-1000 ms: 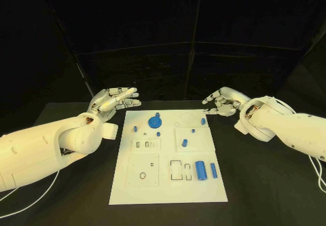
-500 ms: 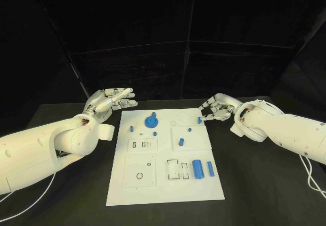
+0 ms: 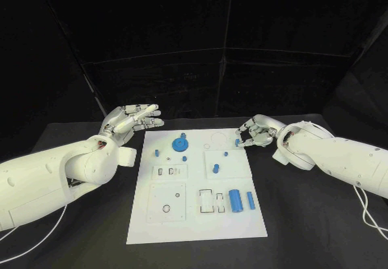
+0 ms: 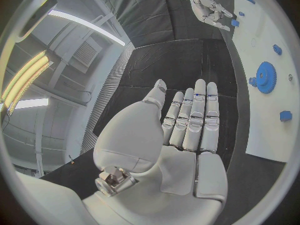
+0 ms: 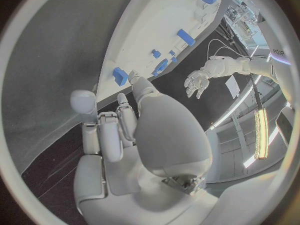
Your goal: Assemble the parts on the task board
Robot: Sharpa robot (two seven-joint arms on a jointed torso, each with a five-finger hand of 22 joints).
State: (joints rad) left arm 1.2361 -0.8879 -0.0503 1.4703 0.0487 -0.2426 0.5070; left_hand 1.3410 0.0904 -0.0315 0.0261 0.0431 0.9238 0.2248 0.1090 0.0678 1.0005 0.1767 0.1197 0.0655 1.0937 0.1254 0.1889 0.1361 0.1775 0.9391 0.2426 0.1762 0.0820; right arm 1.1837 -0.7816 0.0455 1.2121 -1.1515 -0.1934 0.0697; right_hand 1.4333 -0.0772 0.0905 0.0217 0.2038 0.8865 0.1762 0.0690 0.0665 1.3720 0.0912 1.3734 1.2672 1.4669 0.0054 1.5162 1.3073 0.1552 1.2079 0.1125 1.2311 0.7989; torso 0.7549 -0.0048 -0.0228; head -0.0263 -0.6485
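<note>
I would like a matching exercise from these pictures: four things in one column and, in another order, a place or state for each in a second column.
Things:
1. left hand
2. right hand
3. blue gear
4. big blue cylinder

Places or states:
A. lies on the task board, near part
B. open, fingers straight, left of the board
C. lies on the board, far part
D. at the board's far right corner, by a small blue part

Pairs: 1-B, 2-D, 3-C, 4-A
</note>
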